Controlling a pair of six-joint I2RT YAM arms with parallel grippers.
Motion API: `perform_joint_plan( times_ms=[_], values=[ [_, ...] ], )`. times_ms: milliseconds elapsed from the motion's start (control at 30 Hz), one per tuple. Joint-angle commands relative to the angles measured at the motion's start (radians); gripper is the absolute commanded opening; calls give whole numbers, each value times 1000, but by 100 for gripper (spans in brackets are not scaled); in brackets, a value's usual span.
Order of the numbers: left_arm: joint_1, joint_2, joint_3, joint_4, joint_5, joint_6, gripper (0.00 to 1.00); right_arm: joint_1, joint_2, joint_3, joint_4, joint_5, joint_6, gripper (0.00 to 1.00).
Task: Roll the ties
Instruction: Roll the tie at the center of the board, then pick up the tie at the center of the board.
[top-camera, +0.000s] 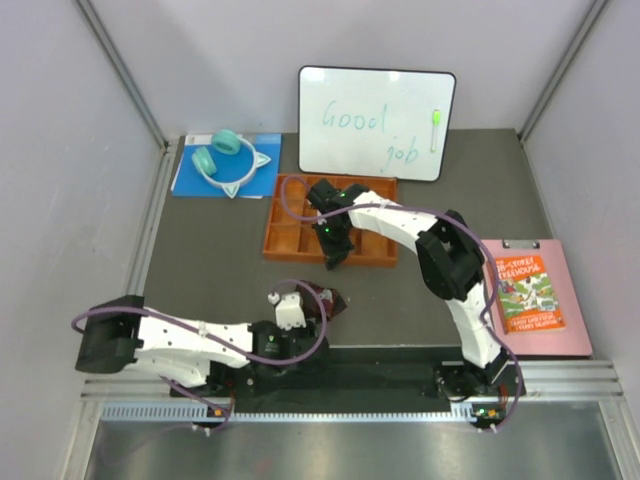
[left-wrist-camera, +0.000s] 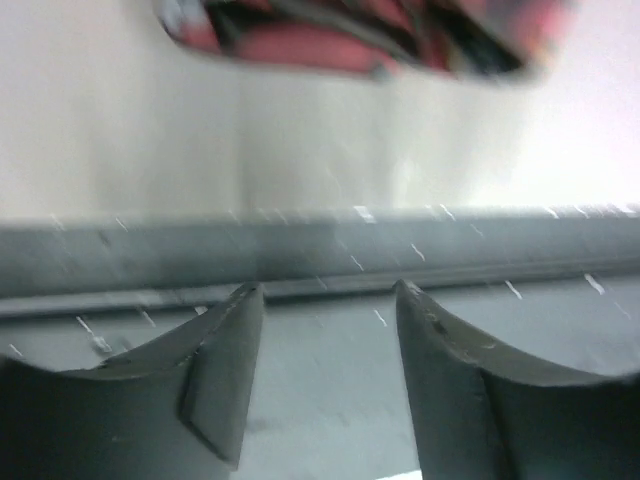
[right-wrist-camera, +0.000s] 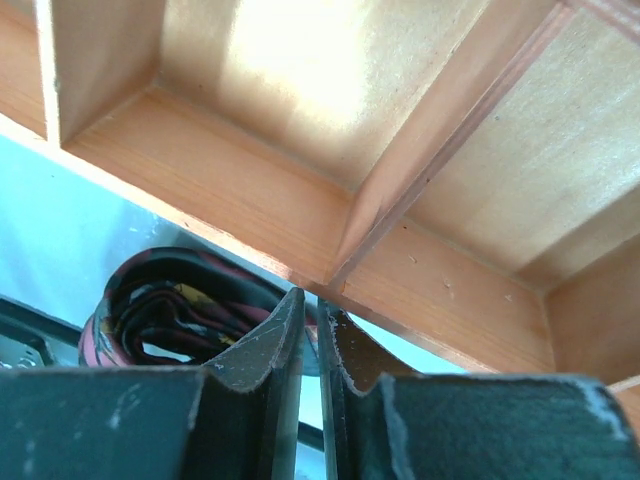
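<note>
The right hand (right-wrist-camera: 310, 300) is closed to a thin slit at the 6 o'clock outer wall of the orange tray (right-wrist-camera: 230, 200). The rolled tie (right-wrist-camera: 170, 310) lies on the table (top-camera: 210, 260) a little way off that wall, clear of the hand's fingers. The left hand (left-wrist-camera: 325, 290) is open and holds nothing. The same tie (top-camera: 329, 299) lies just at its 3 o'clock, near the table's 6 o'clock edge.
</note>
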Motion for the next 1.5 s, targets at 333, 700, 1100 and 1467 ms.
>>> perform_joint_plan(
  times_ms=[333,700,1100,1467],
  values=[
    [-165,-286,-60,-58,-460,-419,99,-3,-139,-174,71,-13,1,12],
    [-162,-217,-86,-264,-578,-864,99,-4,-185,-163,103,22,49,11],
    [139,-282,-135,224,-331,-225,99,-3,-101,-85,111,-19,64,10],
    [192,-112,-28,24,-118,-297,99,-3,-62,-31,97,-31,63,10]
  ],
)
